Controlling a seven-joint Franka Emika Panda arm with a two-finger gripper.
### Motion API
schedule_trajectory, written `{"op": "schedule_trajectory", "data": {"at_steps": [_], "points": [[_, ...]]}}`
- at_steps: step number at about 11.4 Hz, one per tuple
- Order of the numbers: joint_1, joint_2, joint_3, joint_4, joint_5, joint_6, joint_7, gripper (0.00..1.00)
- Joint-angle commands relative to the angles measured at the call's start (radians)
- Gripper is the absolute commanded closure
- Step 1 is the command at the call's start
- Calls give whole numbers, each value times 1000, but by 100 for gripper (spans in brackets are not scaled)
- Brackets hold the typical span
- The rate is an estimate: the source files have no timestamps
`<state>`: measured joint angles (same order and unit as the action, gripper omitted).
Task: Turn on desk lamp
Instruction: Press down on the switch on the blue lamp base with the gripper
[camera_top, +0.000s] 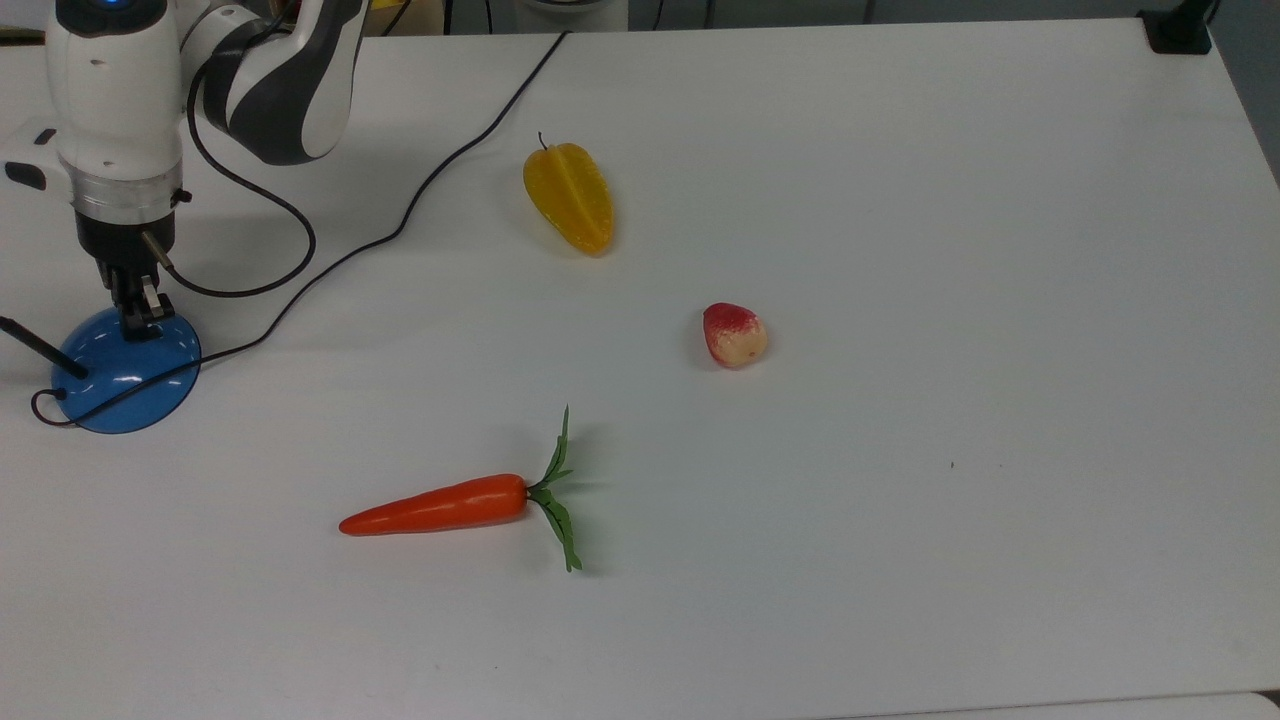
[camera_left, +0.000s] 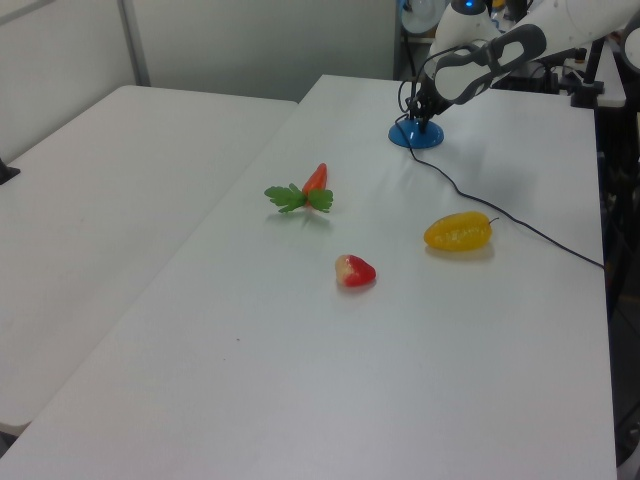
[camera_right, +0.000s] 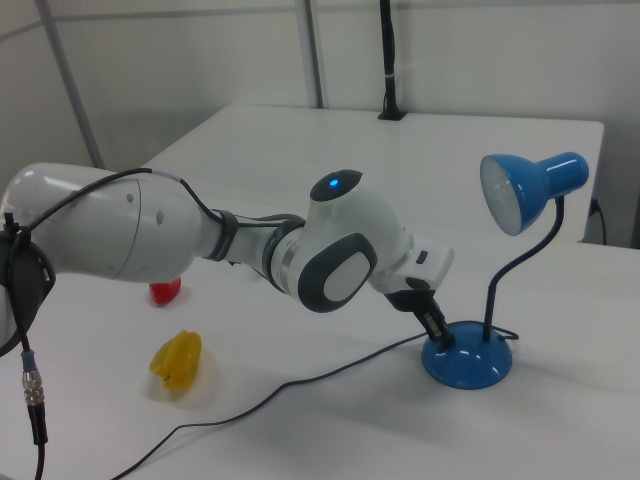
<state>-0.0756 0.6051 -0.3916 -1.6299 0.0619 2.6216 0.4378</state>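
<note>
- Top view: gripper tip on desk lamp base, at its 12 o'clock edge.
- Fingers: pressed together, holding nothing.
- Right view: shade unlit.

No readable text, label, brand, number or sign anywhere in these views.
</note>
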Motion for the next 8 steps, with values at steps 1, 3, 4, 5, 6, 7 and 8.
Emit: {"op": "schedule_trajectory", "data": {"at_steps": [1, 3, 4, 5, 6, 7, 8], "points": [[5, 22, -6, -1, 19, 14, -4, 100], [2, 22, -6, 1, 22, 15, -4, 100], [2, 22, -6, 1, 29, 15, -7, 100], [0, 22, -6, 1, 30, 15, -7, 100], [0, 22, -6, 1, 30, 15, -8, 100], [-1, 22, -6, 1, 30, 15, -8, 100], [-1, 22, -6, 1, 30, 15, -8, 100]]}}
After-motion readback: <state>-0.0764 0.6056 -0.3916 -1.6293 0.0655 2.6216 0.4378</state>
